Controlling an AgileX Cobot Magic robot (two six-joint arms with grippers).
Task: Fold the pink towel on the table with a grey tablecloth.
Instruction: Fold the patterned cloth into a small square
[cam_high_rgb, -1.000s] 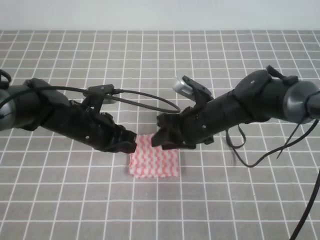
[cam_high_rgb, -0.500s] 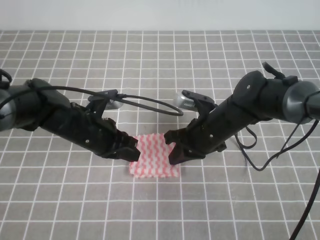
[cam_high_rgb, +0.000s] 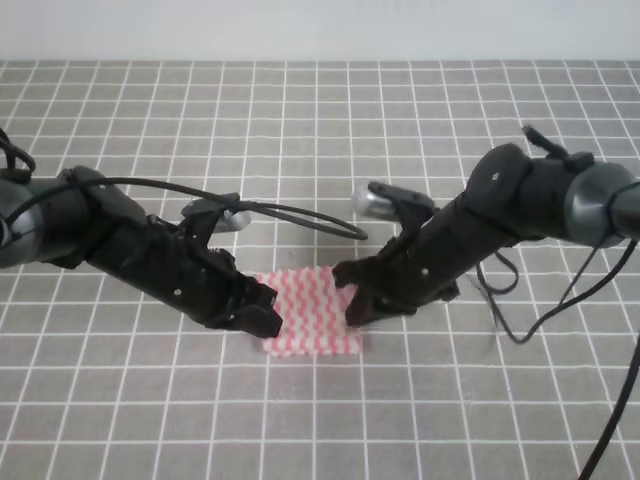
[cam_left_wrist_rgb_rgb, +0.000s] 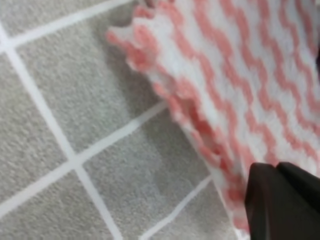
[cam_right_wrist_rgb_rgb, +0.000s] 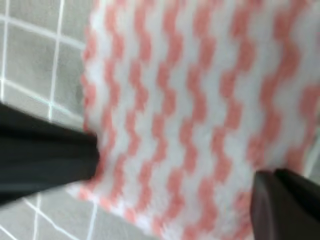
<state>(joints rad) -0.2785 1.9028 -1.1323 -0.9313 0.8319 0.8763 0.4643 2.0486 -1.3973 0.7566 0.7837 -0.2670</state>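
Pink-and-white zigzag-striped thin cloth towel (cam_high_rgb: 310, 312) is lying flat on the grey grid-lined tablecloth of the table (cam_high_rgb: 320, 420), flanked by both hands.
Left hand (cam_high_rgb: 258, 312) and right hand (cam_high_rgb: 352, 300) are pressing at its opposite side edges; whether either is parted or clamped, I cannot tell. Judging here, both should be pinching matching corners, lifting evenly.

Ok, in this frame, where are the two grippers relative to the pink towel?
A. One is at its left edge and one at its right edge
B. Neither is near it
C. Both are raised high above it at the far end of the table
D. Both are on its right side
A: the left gripper sits at the left edge of the pink towel and the right gripper at its right edge.
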